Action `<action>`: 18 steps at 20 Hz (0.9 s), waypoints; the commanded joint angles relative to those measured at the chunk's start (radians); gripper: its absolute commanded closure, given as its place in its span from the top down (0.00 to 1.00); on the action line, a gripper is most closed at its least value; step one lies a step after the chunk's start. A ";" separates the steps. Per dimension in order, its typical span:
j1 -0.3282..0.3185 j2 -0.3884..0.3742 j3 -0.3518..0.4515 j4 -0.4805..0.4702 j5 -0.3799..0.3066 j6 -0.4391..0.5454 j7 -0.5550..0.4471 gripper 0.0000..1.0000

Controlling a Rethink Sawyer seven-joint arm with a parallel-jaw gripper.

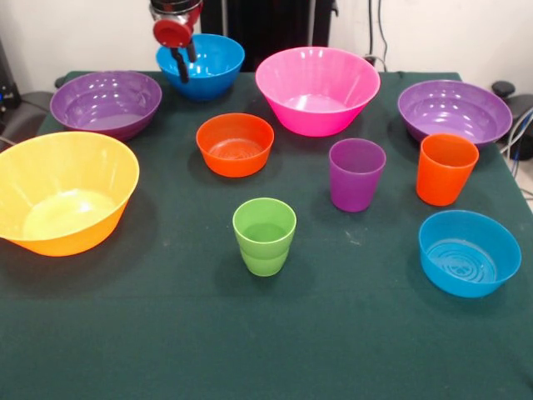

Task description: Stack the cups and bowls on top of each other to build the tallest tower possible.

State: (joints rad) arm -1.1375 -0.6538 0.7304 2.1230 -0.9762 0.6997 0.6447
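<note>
Seemingly light, stiff and slippery, the blue bowl (204, 65) at the table's far edge is best taken by its thin rim, over which the gripper (185, 60) is held with fingers slightly parted.

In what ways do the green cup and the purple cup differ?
The green cup has a stepped body; the purple cup has a smooth, plain wall. In the front view, the green cup stands nearer the camera, alone at mid-table, while the purple cup stands farther back, beside the orange cup. Both stand upright, mouth up, empty and unstacked.
</note>
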 commanded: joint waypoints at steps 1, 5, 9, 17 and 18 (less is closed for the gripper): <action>0.055 0.063 -0.055 -0.056 -0.096 -0.046 0.033 1.00; 0.055 0.062 -0.054 -0.057 -0.109 -0.060 0.026 1.00; 0.061 0.078 -0.071 -0.066 -0.135 -0.064 0.029 1.00; 0.066 0.102 -0.087 -0.081 -0.171 -0.082 0.033 1.00; 0.066 0.109 -0.090 -0.085 -0.176 -0.085 0.036 1.00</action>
State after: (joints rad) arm -1.1256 -0.6335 0.6783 2.1188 -1.0560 0.6997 0.6447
